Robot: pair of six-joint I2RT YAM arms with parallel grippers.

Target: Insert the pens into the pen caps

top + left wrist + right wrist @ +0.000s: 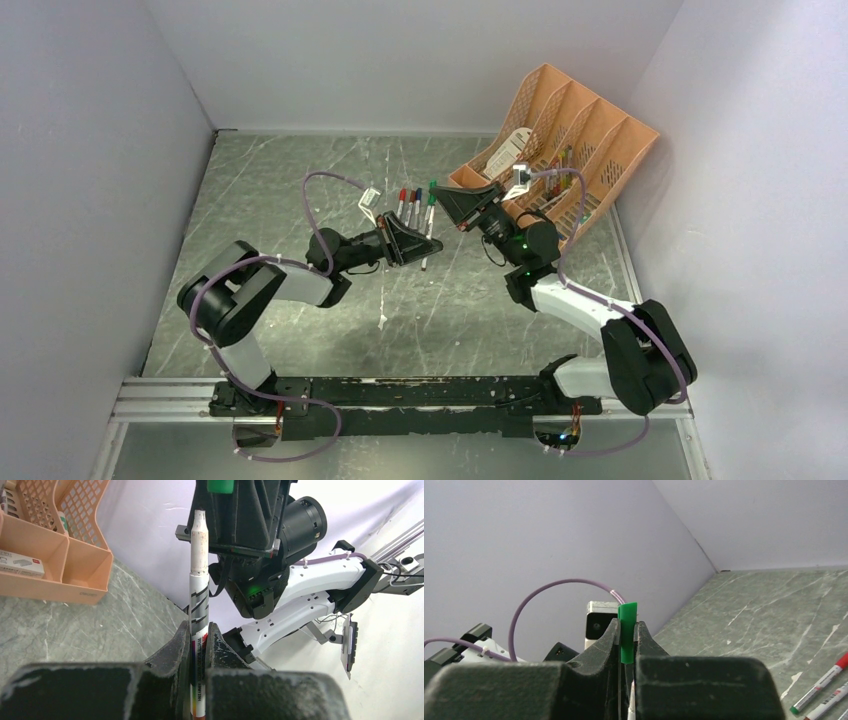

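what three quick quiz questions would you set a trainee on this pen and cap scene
1. True or false: the right gripper is shut on a red cap.
2. The left gripper holds: A a pen, B a cap, C nothing.
3. Is the pen's tip inside the green cap yet?
Key: 1 false, the cap is green; 2 A; 3 no, the tip stands outside it.

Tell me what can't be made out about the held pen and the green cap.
- Left wrist view: lower end of pen hidden inside left gripper; green cap cut off by top edge.
- Right wrist view: pen almost wholly hidden behind the cap and right gripper.
- Top view: pen-to-cap contact too small to judge.
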